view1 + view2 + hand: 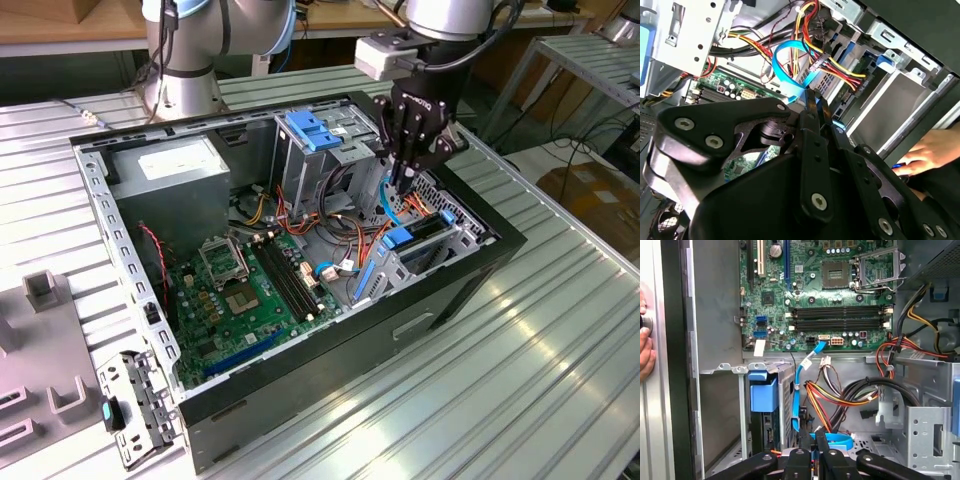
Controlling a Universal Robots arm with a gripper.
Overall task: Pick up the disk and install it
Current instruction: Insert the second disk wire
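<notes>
hand (404,180) inside open case, fingertips together | obstacles: blue ribbon cable (801,390) and red-yellow wire bundle (840,395) crowd around it; drive cage (425,245) just beside | free room: above motherboard (250,290) | person's hand (925,152) at case wall

You see a ribbed, shiny metal tabletop (560,330), a matt black computer case (420,310) with bare grey metal inside, and a glossy blue plastic cable (790,75).

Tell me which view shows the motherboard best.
The first wrist view: the motherboard lies face-on, with its socket and memory slots plain. The exterior view shows it at a slant inside the case. The second wrist view shows a green patch beyond the gripper.
</notes>
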